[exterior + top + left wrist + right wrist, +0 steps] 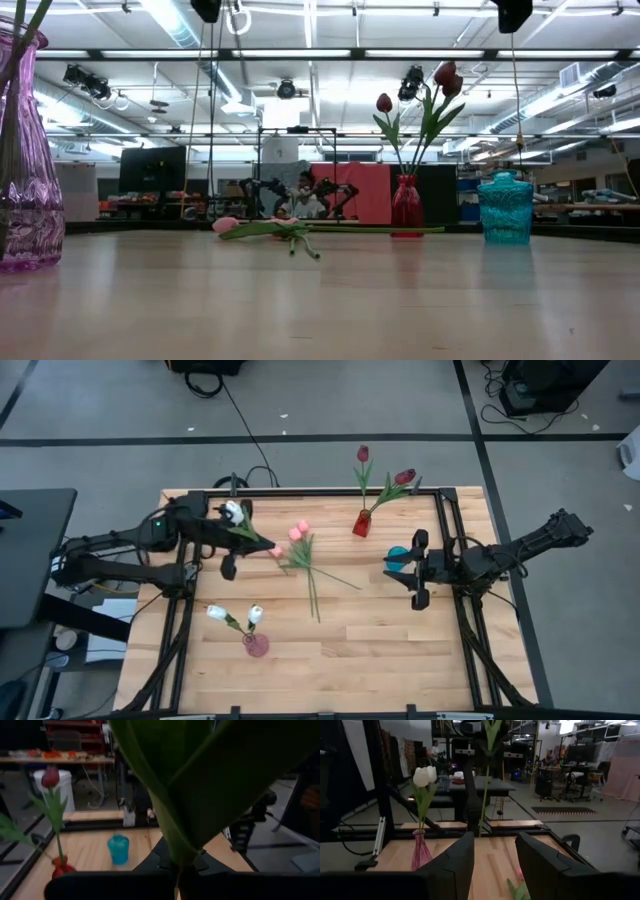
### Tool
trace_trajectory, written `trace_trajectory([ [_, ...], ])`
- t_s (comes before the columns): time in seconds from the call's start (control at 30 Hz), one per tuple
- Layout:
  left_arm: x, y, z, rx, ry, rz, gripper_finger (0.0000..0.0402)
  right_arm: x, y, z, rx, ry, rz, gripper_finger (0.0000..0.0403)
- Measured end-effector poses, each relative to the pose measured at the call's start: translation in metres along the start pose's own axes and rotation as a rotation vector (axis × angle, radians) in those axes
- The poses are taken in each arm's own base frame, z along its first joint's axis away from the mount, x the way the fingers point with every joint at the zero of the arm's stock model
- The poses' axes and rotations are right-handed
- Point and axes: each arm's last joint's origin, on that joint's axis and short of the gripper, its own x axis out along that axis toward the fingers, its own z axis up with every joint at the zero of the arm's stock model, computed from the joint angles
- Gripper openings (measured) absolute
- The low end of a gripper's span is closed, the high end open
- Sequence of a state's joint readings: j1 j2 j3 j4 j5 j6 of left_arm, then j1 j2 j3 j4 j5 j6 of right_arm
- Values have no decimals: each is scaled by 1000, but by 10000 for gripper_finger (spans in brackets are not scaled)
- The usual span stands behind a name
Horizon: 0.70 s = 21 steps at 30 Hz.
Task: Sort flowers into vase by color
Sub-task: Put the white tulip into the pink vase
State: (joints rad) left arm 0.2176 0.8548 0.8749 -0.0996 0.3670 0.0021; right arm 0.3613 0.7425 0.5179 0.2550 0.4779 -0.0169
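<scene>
My left gripper (244, 540) is over the table's far left, shut on a white-headed flower (232, 512) held off the table; its leaves (190, 785) fill the left wrist view. Pink flowers (300, 545) lie flat mid-table. Two dark red flowers stand in a red vase (361, 523) at the back. Two white ones stand in a purple vase (256, 645) near the front. My right gripper (418, 570) stands open at the right, high above a blue vase (398, 555), with nothing between its fingers (465, 855). My left gripper pinches the flower's green stem (177, 879) just under its leaves, between its two fingers. The fingers come level from the table's left, across the stem. The flower stands roughly upright and lifted clear, its lower stem (484, 795) hanging below the hold.
Black frame rails (440, 530) run along the table's left and right sides. The blue vase (505, 208) holds nothing. Bare wood (380, 650) lies at the near right of the table. A person sits at a desk in the room beyond.
</scene>
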Motion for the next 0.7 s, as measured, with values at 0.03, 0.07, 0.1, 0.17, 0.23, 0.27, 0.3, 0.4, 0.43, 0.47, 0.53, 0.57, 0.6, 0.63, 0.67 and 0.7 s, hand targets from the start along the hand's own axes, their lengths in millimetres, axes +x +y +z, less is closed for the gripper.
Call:
trace_trajectory([
  [0.03, -3, -1, -1, 0, 17, -7, 3, 0, 0, 0, 5, 1, -2, 158],
  [0.07, -6, -3, -2, 2, 31, -18, 3, 1, 0, -1, 13, 3, -5, 158],
  [0.1, -9, -4, -4, -3, 50, -33, 3, 1, 0, -1, 20, 7, -11, 158],
  [0.17, -13, -8, -9, -28, 112, -88, 3, 3, 1, -3, 39, 15, -31, 158],
  [0.23, -16, -11, -15, -41, 163, -150, 3, 6, 2, -5, 55, 25, -50, 158],
  [0.27, -18, -12, -16, -47, 181, -182, 3, 7, 2, -6, 58, 30, -59, 158],
  [0.3, -19, -13, -17, -53, 186, -217, 3, 9, 3, -7, 58, 33, -66, 158],
  [0.4, -20, -16, -15, -78, 172, -319, 3, 14, 5, -10, 59, 29, -89, 158],
  [0.43, -20, -17, -14, -85, 161, -347, 3, 16, 5, -10, 61, 26, -98, 158],
  [0.47, -20, -18, -13, -96, 150, -372, 3, 18, 6, -11, 61, 25, -107, 158],
  [0.53, -21, -19, -12, -119, 144, -411, 3, 21, 7, -13, 59, 24, -117, 158],
  [0.57, -21, -19, -12, -127, 145, -423, 3, 22, 8, -13, 56, 22, -124, 158],
  [0.6, -21, -19, -12, -136, 149, -434, 3, 23, 8, -14, 55, 22, -131, 158],
  [0.63, -21, -20, -12, -148, 152, -442, 3, 24, 9, -15, 52, 25, -136, 158],
  [0.67, -21, -20, -12, -153, 153, -452, 3, 25, 9, -15, 49, 28, -143, 158],
  [0.7, -21, -21, -12, -157, 155, -463, 3, 25, 9, -16, 48, 31, -150, 158],
])
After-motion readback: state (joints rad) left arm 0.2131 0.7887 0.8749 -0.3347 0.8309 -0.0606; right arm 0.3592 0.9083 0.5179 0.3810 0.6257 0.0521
